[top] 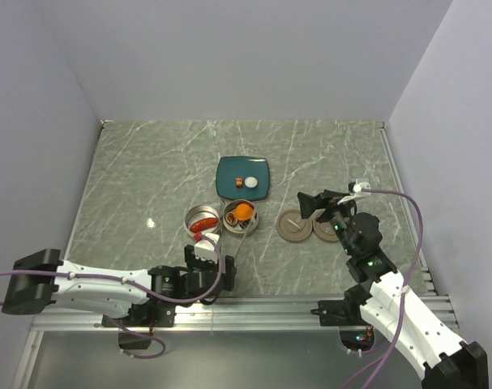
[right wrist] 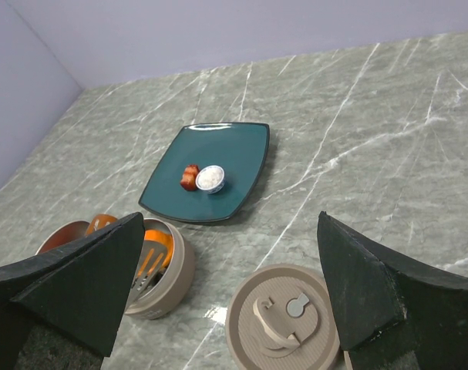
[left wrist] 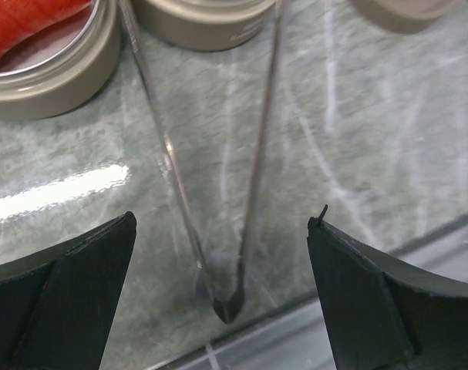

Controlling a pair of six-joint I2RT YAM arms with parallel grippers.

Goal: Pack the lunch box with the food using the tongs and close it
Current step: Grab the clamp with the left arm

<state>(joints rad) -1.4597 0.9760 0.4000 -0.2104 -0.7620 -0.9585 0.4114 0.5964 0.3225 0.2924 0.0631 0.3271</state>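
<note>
Two round silver tins of the lunch box stand mid-table. The left tin (top: 202, 219) holds a red sausage (left wrist: 25, 19). The right tin (top: 241, 216) holds an orange ball (top: 244, 211) and the tips of the tongs (right wrist: 145, 266). The tongs (left wrist: 253, 177) lie on the table, their joined end (left wrist: 227, 308) toward the near edge. My left gripper (left wrist: 222, 223) is open astride them, touching neither arm. Two brown lids (top: 293, 226) (top: 325, 231) lie to the right. My right gripper (right wrist: 232, 223) hangs open above the nearer lid (right wrist: 284, 316).
A teal plate (top: 243, 177) behind the tins carries a red-brown bit (right wrist: 190, 176) and a small white bowl-shaped piece (right wrist: 211, 178). The table's metal front rail (left wrist: 357, 308) runs just in front of the tongs' joined end. Walls close in the table on three sides.
</note>
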